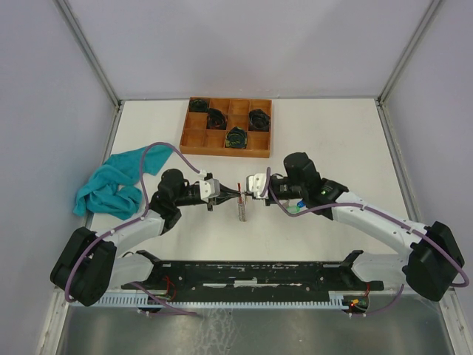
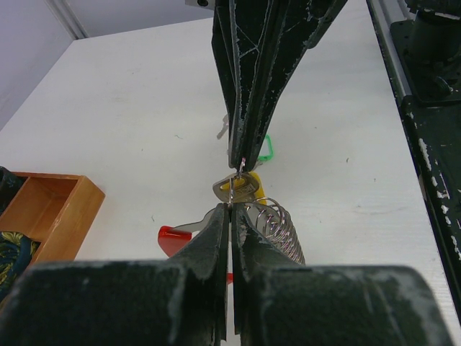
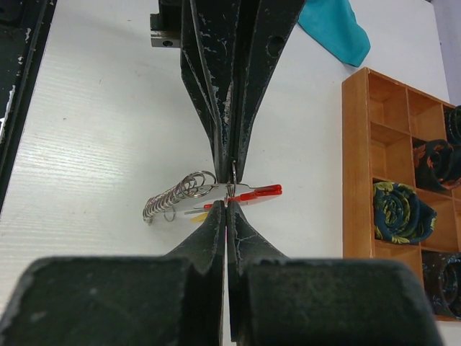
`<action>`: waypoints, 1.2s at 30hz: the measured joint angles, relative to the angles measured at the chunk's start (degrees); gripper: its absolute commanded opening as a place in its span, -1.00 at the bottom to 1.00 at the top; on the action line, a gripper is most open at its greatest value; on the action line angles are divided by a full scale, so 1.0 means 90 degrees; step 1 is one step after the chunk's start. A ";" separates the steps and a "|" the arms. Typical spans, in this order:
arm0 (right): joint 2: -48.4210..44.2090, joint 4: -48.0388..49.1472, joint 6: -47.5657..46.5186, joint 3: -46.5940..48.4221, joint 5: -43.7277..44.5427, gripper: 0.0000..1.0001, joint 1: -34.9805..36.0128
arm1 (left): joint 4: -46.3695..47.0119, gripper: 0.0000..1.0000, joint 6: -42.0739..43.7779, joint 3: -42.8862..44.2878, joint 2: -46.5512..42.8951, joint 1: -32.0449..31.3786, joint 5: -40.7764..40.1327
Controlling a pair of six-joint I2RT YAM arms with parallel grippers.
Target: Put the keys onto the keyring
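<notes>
White table (image 1: 332, 148), key (image 2: 238, 189) between left claw (image 2: 229, 209), right claw (image 3: 227, 205) (both closed)

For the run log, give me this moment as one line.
left gripper: shut | right gripper: shut | tips meeting at keys | held item: unclear

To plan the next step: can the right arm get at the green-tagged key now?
Probably not yet: the right hand is shut on the keyring, and the green-tagged key lies under its own wrist.
</notes>
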 measured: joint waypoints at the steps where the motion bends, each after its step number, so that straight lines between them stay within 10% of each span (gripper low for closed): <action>1: 0.0007 0.0000 0.0015 0.0000 0.0024 -0.99 0.0000 | 0.0000 -0.95 0.0000 0.0000 0.0000 0.0000 0.0000; 36: 0.0148 0.0146 0.0483 0.0002 0.0151 -0.99 -0.0007 | -0.0002 -0.95 0.0000 0.0000 0.0000 0.0000 0.0087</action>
